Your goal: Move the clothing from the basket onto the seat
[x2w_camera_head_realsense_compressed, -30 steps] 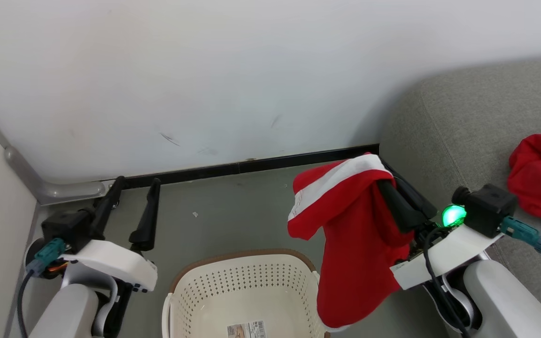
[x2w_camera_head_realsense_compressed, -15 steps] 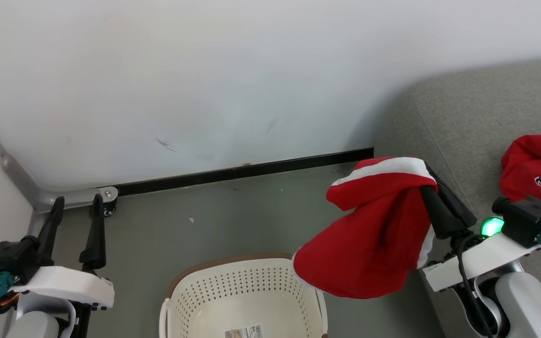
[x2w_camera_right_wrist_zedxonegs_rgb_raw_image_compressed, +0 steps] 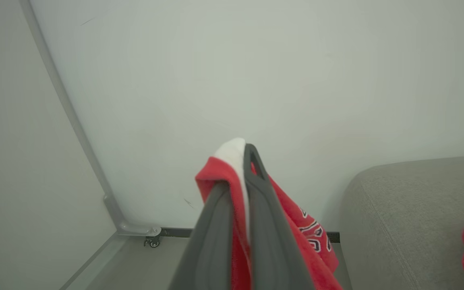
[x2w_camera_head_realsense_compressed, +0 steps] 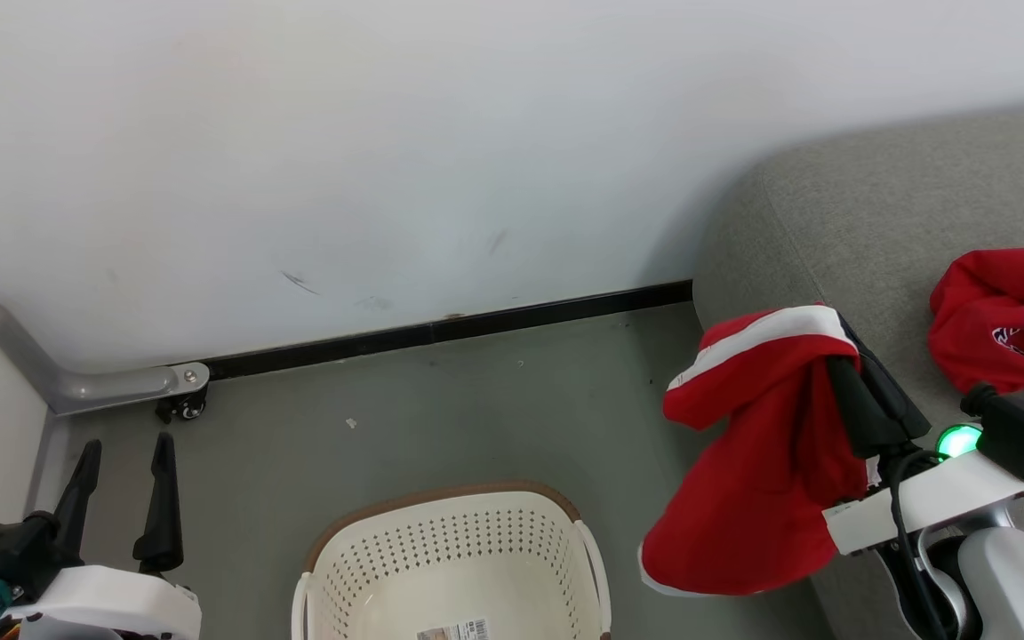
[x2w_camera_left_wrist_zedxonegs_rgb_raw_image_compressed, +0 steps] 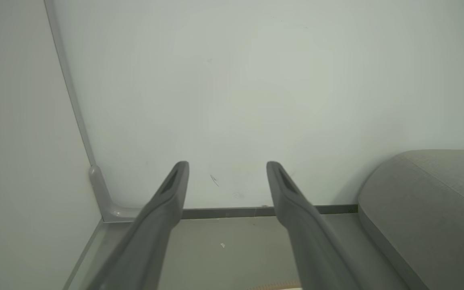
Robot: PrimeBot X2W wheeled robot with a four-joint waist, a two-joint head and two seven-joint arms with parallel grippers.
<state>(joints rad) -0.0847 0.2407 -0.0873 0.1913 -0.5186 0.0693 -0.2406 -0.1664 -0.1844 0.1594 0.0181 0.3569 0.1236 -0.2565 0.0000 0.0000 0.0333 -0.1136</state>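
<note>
Swung to the right since a second ago, the right claw (x2w_camera_head_realsense_compressed: 850, 356) now holds its load up against the left edge of the seat (x2w_camera_head_realsense_compressed: 876, 204) rather than above the basket (x2w_camera_head_realsense_compressed: 441, 551), while the left arm has dropped towards the near left corner. The head camera has shifted a little as well.

The right claw is clamped shut on a red garment (x2w_camera_head_realsense_compressed: 761, 462). A white band of trim is folded over the fingertips, and the rest of the cloth hangs down in a loose bundle. From the wrist camera, dark-and-white lettering shows on the fabric hanging to the right of the fingers. A green light (x2w_camera_head_realsense_compressed: 956, 440) glows on the wrist behind the claw.

The bundle hangs clear of the floor (x2w_camera_head_realsense_compressed: 476, 418), to the right of the basket and apart from its rim, just beside the seat's rounded left corner. Farther right, a second red garment (x2w_camera_head_realsense_compressed: 1001, 329) with lettering lies crumpled on the grey seat.

The basket stands on the floor at the near edge, with nothing but a barcode label (x2w_camera_head_realsense_compressed: 454, 631) showing on its bottom.

At the near left, the left claw (x2w_camera_head_realsense_compressed: 126, 443) stands wide open and holds nothing, its fingers pointing at the pale wall (x2w_camera_head_realsense_compressed: 388, 160) and the black baseboard (x2w_camera_head_realsense_compressed: 476, 324).
</note>
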